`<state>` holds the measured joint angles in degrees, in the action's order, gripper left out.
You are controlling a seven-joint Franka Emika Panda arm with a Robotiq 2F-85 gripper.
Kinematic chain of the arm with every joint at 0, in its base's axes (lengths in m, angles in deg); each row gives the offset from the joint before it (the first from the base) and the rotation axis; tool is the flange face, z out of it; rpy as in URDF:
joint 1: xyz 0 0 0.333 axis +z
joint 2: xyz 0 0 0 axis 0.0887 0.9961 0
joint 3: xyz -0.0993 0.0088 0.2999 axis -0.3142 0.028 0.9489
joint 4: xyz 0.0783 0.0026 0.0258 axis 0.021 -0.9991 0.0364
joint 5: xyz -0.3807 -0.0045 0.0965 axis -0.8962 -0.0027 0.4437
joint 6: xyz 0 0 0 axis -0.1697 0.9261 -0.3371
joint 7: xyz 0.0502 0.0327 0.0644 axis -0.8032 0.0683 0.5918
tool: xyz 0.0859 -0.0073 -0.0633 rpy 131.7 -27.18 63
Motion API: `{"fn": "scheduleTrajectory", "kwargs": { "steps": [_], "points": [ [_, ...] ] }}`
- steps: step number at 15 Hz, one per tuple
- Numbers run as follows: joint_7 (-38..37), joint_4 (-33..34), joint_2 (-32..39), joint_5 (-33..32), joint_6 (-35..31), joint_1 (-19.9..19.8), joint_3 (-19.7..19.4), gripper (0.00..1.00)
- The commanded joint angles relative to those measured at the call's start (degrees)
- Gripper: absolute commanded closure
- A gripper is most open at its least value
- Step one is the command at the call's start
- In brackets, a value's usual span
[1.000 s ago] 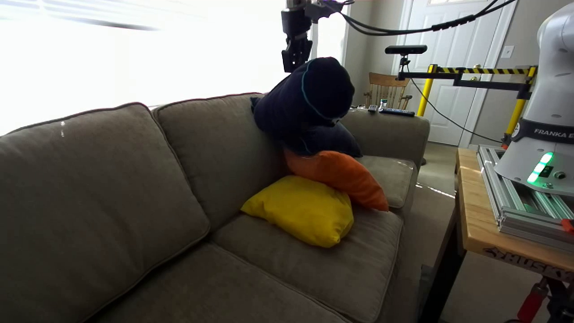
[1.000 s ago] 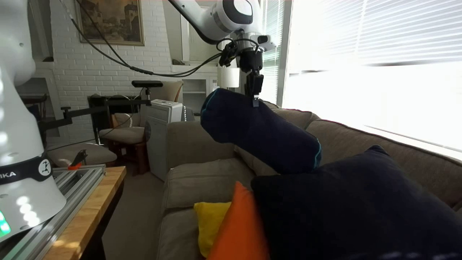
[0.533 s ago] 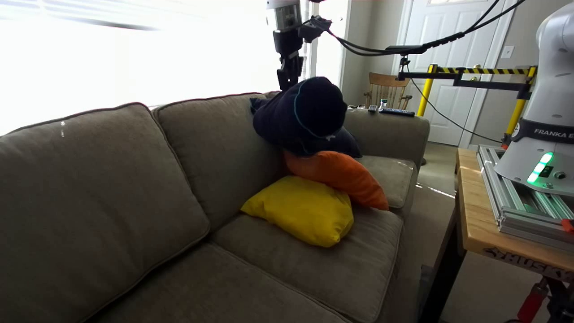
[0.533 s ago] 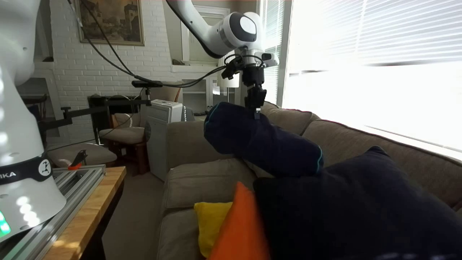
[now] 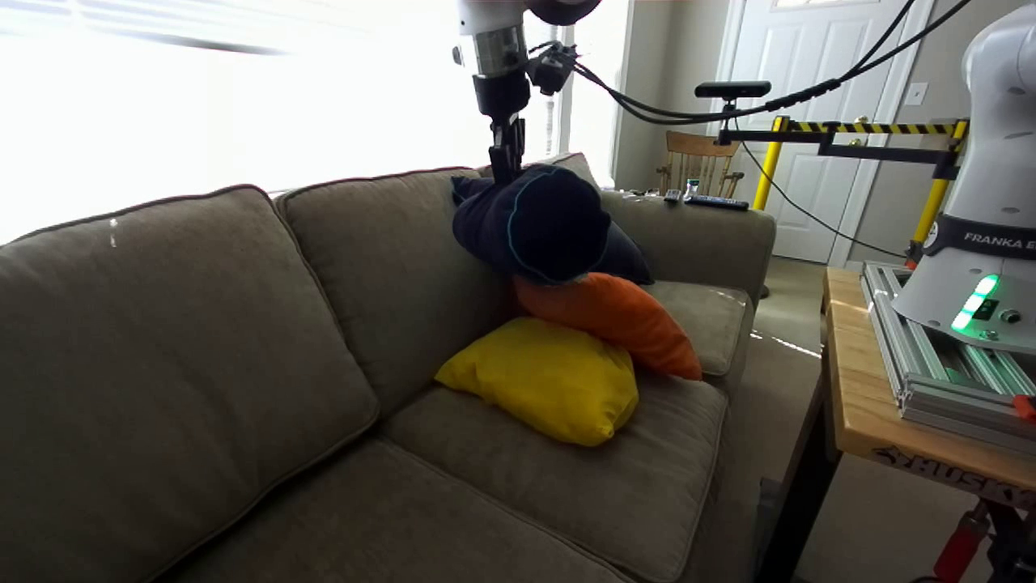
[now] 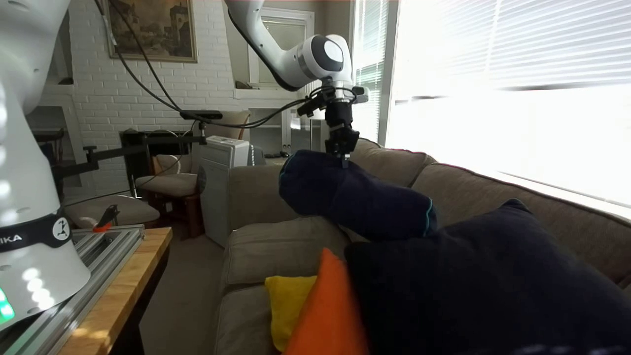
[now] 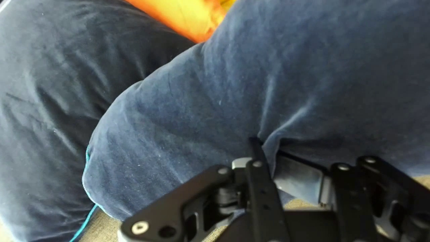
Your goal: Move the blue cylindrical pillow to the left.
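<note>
We are pinching blue pillow (image 6: 357, 197) in claw (image 6: 344, 163); in exterior view, it is lying below claw, long axis sloping toward lower right of frame.

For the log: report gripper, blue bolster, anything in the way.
Gripper shut on blue bolster, pinching fabric. Bolster slanted. Possible snag: navy cushion by its lower end.

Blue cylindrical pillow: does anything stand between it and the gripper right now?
Nothing visible does. In the wrist view, the gripper is shut on a fold of the blue cylindrical pillow. The flat navy cushion and the orange pillow show beyond its edge, clear of the grip.
</note>
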<state>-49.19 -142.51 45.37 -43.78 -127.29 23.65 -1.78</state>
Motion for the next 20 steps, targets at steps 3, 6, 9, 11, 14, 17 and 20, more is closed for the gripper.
{"fn": "scheduleTrajectory", "kwargs": {
  "steps": [3,6,9,11,14,17,20],
  "points": [
    [4.8,0.8,-0.5,-2.8,0.9,2.0,0.4,0.99],
    [7.9,0.5,-0.6,-4.1,1.0,2.7,0.8,0.99],
    [11.1,0.5,-0.1,-5.3,1.1,3.0,0.9,0.99],
    [11.1,-0.4,-0.2,-6.6,0.7,3.1,0.5,0.99],
    [9.3,-1.7,0.0,-7.2,-0.4,2.7,0.0,0.99],
    [7.0,-3.7,0.2,-7.3,-1.6,2.6,-0.5,0.99],
    [4.7,-4.8,1.5,-8.8,-2.6,3.0,-1.4,0.99]
  ]
}}
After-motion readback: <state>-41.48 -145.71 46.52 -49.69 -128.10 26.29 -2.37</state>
